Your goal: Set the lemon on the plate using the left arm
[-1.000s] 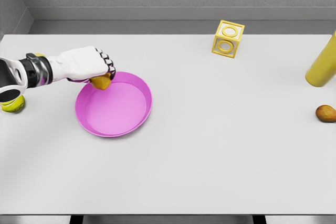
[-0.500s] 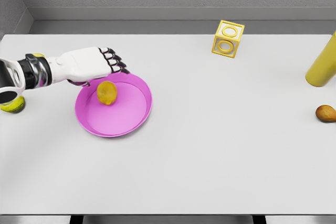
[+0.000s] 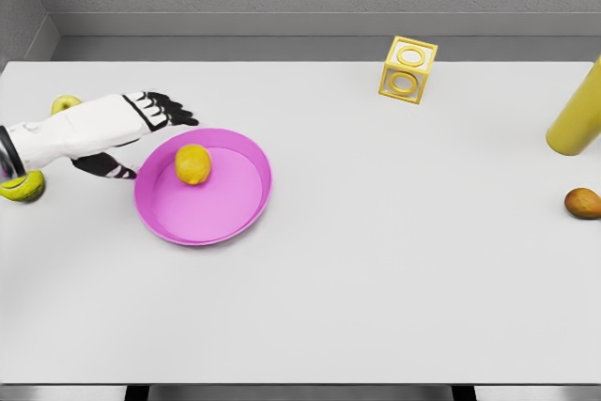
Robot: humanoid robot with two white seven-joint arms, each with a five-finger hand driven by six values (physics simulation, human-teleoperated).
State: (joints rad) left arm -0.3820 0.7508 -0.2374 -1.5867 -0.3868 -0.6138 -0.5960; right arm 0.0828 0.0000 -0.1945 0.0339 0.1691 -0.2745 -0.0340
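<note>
Grey walls back a white bench; the small yellow lemon lies inside the shallow pink plate, near its upper-left rim, so the placing looks done; the white left hand hovers just left of it, fingers spread, holding nothing; its arm partly hides two yellow-green fruits, kind unclear.

Lemon lies inside pink plate, in upper left part, near rim. Left hand is flat, fingers stretched out, holding nothing, just left of plate and apart from lemon. Two yellow-green fruits at left: one behind forearm, one at table edge. Yellow hollow cube far back. Yellow cylinder and brown-orange fruit at right edge.
</note>
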